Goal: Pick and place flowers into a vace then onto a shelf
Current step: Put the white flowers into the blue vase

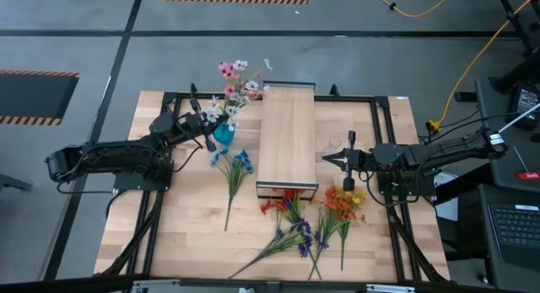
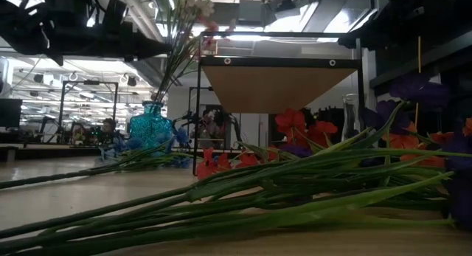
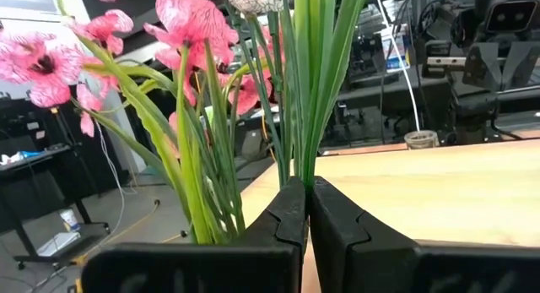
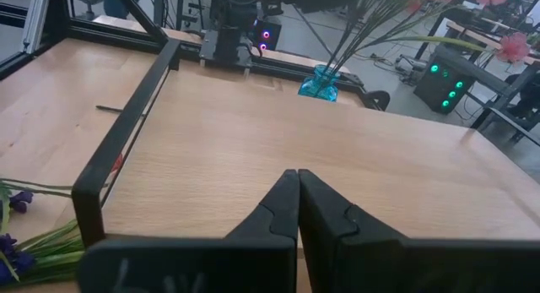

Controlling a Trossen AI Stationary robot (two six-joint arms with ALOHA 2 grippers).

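Observation:
A blue glass vase [image 1: 224, 135] [image 2: 151, 125] [image 4: 321, 82] stands on the table left of the shelf [image 1: 287, 141], a light-wood plank on a black frame [image 2: 273, 82]. Pink and white flowers [image 1: 238, 84] [image 3: 190, 27] rise from the vase. My left gripper [image 1: 208, 131] [image 3: 301, 187] is just left of the vase, shut on green stems. My right gripper [image 1: 327, 158] [image 4: 297, 179] hovers at the shelf's right edge, shut and holding nothing. A blue sprig [image 1: 234, 164] lies flat on the table, as do red, purple and orange sprigs [image 1: 308, 219]. My left gripper pinches a bunch of thin green stems and leaves [image 3: 301, 162] between its two fingers, coming roughly level from the table's left. The stems stand upright above the fingers, beside the pink blooms. The gripper hides what lies below the hold.
The shelf's black frame legs [image 2: 198, 116] stand close to the vase. Loose sprigs [image 2: 295, 189] cover the near middle of the table. A black rail frame [image 1: 384, 124] runs round the table's far and side edges. Bare wood [image 1: 181, 217] lies at the near left.

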